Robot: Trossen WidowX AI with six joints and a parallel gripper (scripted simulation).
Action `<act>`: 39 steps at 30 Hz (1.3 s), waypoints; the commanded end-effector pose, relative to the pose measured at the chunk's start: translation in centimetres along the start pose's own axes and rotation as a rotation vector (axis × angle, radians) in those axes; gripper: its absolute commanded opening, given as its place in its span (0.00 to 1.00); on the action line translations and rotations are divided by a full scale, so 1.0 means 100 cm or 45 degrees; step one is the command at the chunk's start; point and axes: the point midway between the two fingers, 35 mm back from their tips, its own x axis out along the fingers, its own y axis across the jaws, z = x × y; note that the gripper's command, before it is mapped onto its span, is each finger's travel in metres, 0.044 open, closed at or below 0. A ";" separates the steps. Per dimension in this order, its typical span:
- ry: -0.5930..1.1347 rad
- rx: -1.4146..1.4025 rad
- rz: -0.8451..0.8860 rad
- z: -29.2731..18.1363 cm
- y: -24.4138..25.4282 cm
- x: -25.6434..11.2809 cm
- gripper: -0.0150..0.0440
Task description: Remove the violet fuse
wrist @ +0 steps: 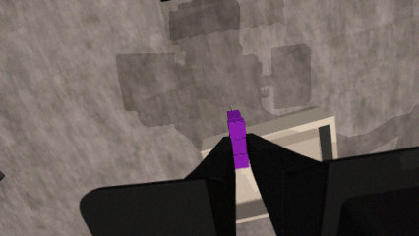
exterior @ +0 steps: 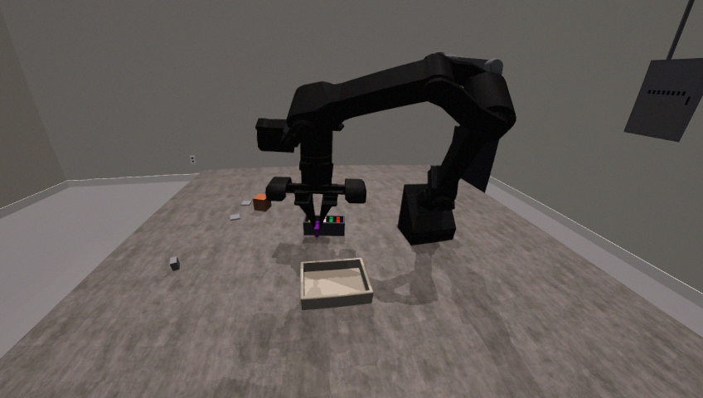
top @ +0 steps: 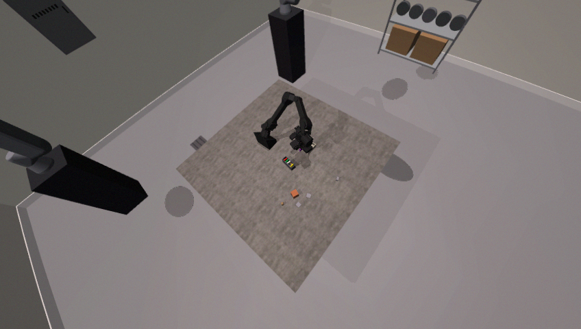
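Observation:
My gripper (exterior: 317, 225) (wrist: 238, 142) is shut on the violet fuse (top: 301, 149) (exterior: 317, 230) (wrist: 238, 138) and holds it upright in the air, clear of the block. The dark fuse block (exterior: 333, 230) stands behind the fuse in the exterior view, with the red fuse (exterior: 338, 220) and green fuse (exterior: 331, 220) in it; the fingers partly hide its other fuses. The cream tray (exterior: 336, 298) (wrist: 295, 120) stands in front of the gripper in the exterior view. In the wrist view, the fuse and fingers overlap the tray. No fuse shows inside it.
An orange cube (top: 294, 193) (exterior: 261, 202) and two pale flat pieces lie beyond the block. A small grey block (top: 337, 178) (exterior: 174, 263) lies off to one side. A tiny brownish piece (top: 281, 203) lies near the cube. The arm's base (exterior: 426, 221) stands right of the block in the exterior view.

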 end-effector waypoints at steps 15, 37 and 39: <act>0.038 -0.004 -0.006 -0.079 -0.038 -0.002 0.25; 0.039 -0.005 -0.005 -0.080 -0.038 0.031 0.25; 0.040 -0.005 -0.005 -0.080 -0.038 0.034 0.25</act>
